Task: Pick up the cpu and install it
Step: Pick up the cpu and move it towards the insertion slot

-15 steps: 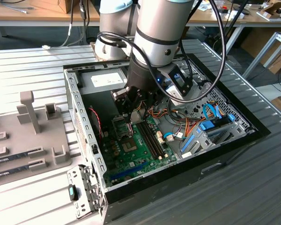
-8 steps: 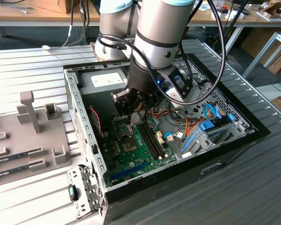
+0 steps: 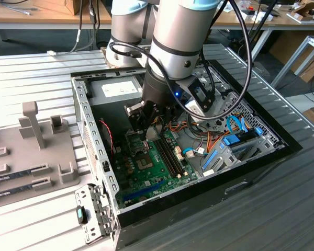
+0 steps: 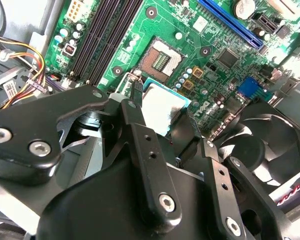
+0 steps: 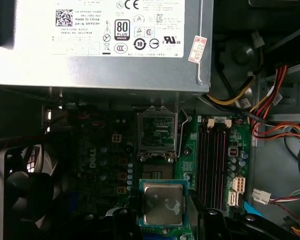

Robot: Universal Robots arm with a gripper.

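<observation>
Sq. silvery cpu (image 5: 163, 204) w/ green rim

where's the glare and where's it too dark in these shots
First wrist view: the green motherboard sinks into shadow near the black fan, the silvery square green-rimmed cpu is well lit. Second wrist view: the cpu's metal top glares white. Exterior view: mostly even light.

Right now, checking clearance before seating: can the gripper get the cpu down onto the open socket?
Probably yes: the gripper, jaws shut on the cpu, hangs close over the socket, which looks uncovered, nothing between them.
</observation>
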